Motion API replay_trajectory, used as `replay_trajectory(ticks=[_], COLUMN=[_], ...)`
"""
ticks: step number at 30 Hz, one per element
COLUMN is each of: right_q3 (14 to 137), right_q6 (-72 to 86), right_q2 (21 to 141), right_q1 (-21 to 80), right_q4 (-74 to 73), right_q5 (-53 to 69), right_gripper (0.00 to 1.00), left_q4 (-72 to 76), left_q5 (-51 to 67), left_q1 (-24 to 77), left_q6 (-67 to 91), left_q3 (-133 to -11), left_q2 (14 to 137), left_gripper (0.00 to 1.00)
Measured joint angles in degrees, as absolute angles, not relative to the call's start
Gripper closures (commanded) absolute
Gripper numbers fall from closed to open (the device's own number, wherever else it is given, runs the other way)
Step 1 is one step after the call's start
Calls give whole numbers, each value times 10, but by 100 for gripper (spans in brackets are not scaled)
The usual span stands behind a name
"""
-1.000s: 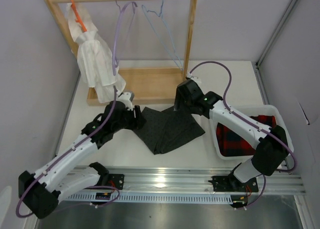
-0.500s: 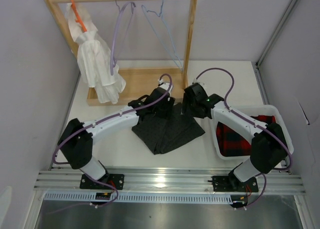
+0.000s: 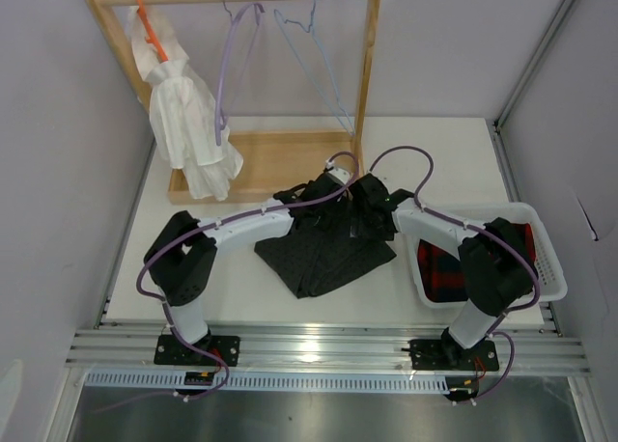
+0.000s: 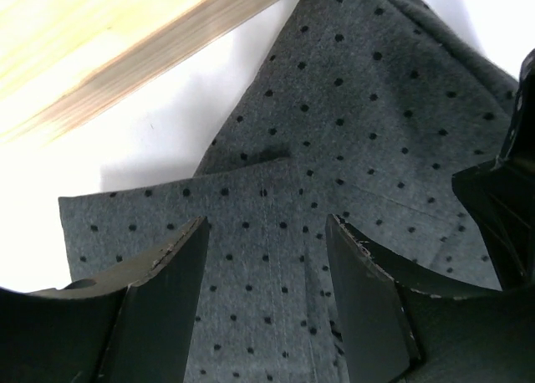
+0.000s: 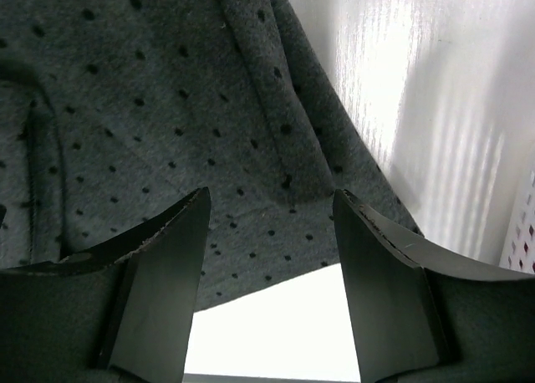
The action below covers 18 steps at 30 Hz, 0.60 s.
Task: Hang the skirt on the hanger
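The skirt [image 3: 323, 254] lies crumpled flat on the white table, dark grey with small dots. The light-blue wire hanger [image 3: 314, 66] hangs on the wooden rail at the back, apart from both arms. My left gripper [image 3: 323, 196] is open above the skirt's far edge; in the left wrist view [image 4: 266, 232] dotted cloth [image 4: 359, 132] shows between its fingers [image 4: 159, 316]. My right gripper [image 3: 365, 215] is open right beside it, over the skirt's far right part. In the right wrist view [image 5: 269, 203] it stands over the skirt's edge [image 5: 150, 124] and bare table. Neither holds anything.
A lavender hanger [image 3: 227, 66] and a white garment [image 3: 183, 124] on an orange hanger [image 3: 147, 22] share the rail. The rack's wooden base [image 3: 280, 162] lies just behind the skirt. A white basket [image 3: 546, 259] with the plaid garment [image 3: 446, 268] stands at the right.
My left arm has swung right, from the skirt's left corner to its far edge next to the right gripper. My right gripper has shifted slightly nearer over the skirt.
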State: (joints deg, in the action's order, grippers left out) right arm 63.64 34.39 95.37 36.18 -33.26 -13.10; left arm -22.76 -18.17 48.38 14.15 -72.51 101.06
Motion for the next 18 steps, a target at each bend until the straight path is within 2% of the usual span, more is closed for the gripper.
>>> replay_trajectory(ticks=[2,6,7,9,10,12,18], right_q3=[636,636,636,636,636,636,638], right_q6=[340,332,329,326,326,325,328], right_q2=[961,970,970,970,970,970,958], right_q1=[362,362,362,362,362,362,366], right_q4=[-327,-321,-319,-315,-314,-314,-326], right_q5=[-132,-132,-132,-132,-132,-132,-134], right_gripper=[37,62,75,87,95,100,100], left_q4=[-232,-234,-236,-238,-239,-241,-248], left_q5=[-184,-189,-189,-188,-187,-185,-173], left_q1=[484,484,483,480,478,474,448], left_q6=[135,124,122,119,118,117,114], left_q3=[-738,-754,-754,-754,-754,-753,-749], left_q2=[1024,1041,1042,1042,1042,1042,1042], left_gripper=[36,37,38,42,44,49,68])
